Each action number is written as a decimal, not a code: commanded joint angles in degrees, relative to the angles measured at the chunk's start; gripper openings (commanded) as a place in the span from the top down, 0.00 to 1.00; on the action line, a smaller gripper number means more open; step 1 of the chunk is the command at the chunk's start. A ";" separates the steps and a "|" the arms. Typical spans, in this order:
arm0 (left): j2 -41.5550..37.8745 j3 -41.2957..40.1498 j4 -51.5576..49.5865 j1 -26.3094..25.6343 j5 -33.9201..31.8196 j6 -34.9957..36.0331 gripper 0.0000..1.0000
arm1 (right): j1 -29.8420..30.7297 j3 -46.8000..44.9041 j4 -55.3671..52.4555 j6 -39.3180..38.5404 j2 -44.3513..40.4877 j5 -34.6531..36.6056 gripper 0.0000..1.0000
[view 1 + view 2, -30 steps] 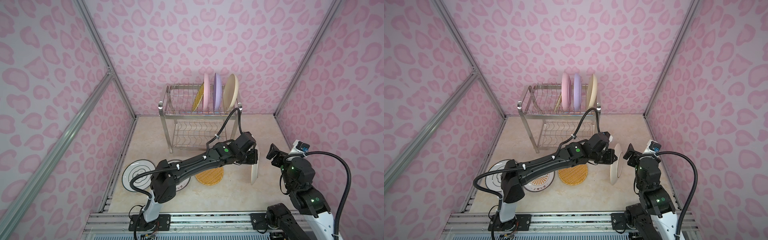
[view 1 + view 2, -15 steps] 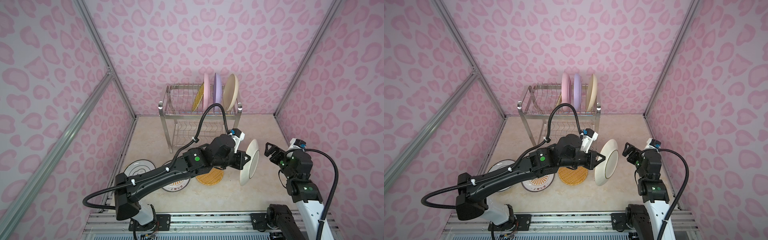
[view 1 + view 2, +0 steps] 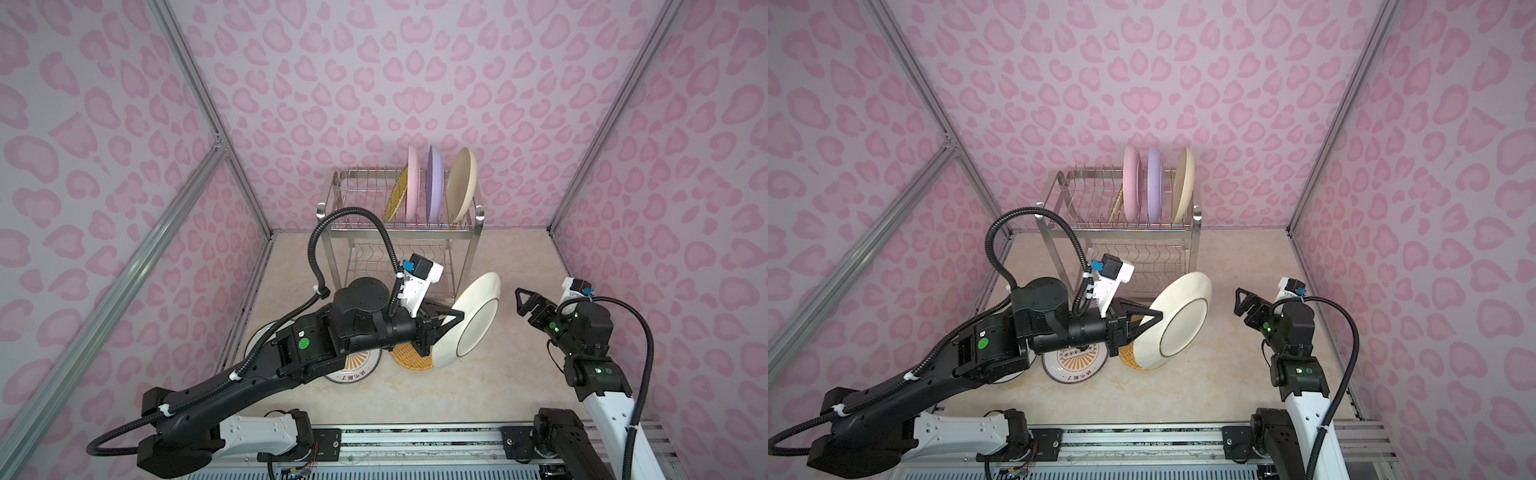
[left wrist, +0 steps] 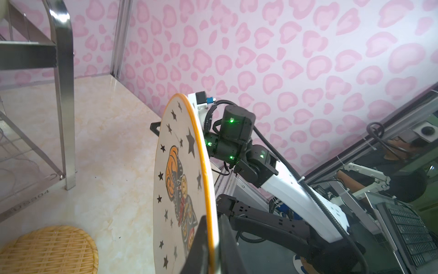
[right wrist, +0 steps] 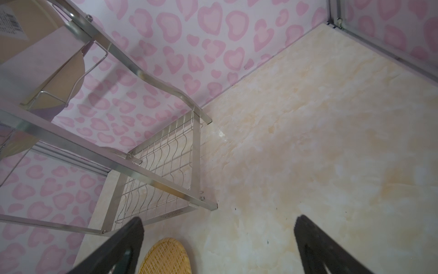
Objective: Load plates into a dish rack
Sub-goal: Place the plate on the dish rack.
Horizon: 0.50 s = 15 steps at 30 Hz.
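Star plate (image 4: pixel 180 166): rigid, glazed, probably breakable; held on edge above surface (image 3: pixel 519 257) before dish rack (image 3: pixel 399 228). Left gripper (image 4: pixel 212 239) pinches rim, likely best hold. Right gripper (image 3: pixel 525 303) spread, empty, near plate.

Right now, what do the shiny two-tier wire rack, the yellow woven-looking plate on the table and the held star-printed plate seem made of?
The shiny two-tier wire rack: polished metal, likely stainless steel; mirror-like glints.
The yellow woven-looking plate: basket-weave texture, matt; bamboo or moulded plastic, unclear.
The star-printed plate: smooth, slightly glossy; glazed ceramic or melamine, with printed butterfly.
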 commanded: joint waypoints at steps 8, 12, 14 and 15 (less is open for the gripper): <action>-7.12 8.20 3.43 0.01 -18.39 14.34 0.96 | 6.32 -3.36 7.59 3.81 1.44 -6.74 0.01; -7.47 11.05 4.69 0.01 -25.50 19.96 0.96 | 13.57 -4.40 10.19 3.05 2.21 -3.24 0.01; -7.14 12.63 6.21 0.05 -27.80 23.46 0.96 | 17.54 -4.59 11.17 2.60 3.08 -1.38 0.01; -6.68 13.54 6.55 0.09 -29.26 24.67 0.96 | 19.12 -4.63 11.39 2.43 3.54 -0.58 0.01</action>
